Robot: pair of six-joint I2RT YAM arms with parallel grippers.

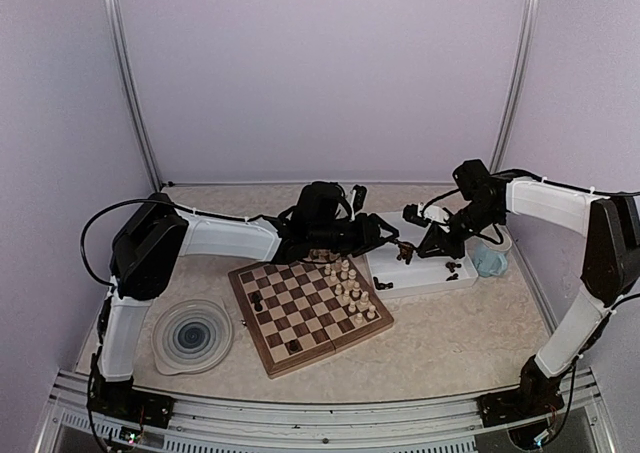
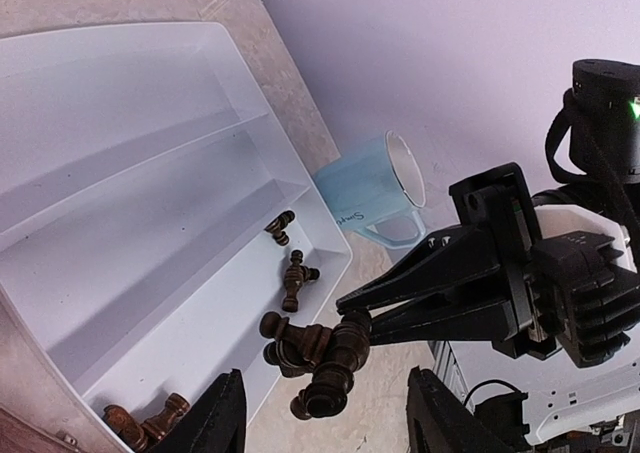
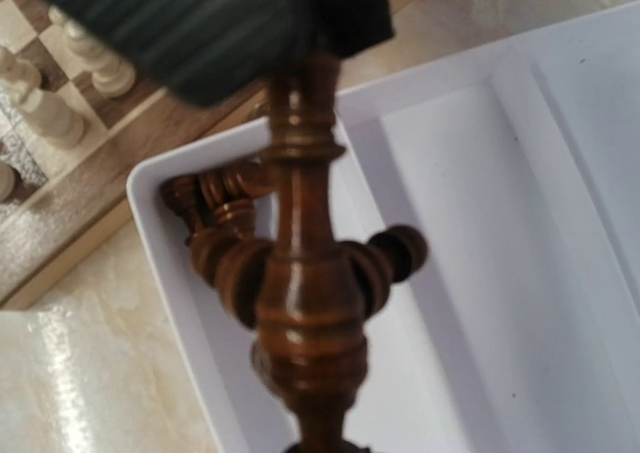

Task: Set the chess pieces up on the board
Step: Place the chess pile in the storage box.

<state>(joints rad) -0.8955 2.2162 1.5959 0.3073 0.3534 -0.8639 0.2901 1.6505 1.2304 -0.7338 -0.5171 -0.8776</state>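
Dark brown glossy turned-wood piece (image 2: 330,368) clamped in right fingers (image 2: 400,303) above smooth white plastic tray (image 2: 150,63), right of centre in top view; left fingers (image 2: 225,418) apart, just beside it. Roughly halfway, judging: pale pieces (image 1: 350,291) standing on checkered wooden board (image 1: 300,318), right side; few dark ones (image 1: 257,300) placed, other dark pieces (image 2: 295,278) lying in tray

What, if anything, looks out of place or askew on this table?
Several dark chess pieces lie toppled on their sides in the white tray, not standing on the board. Another dark piece hangs clamped in the right fingers above the tray. Nothing looks spilled or broken.
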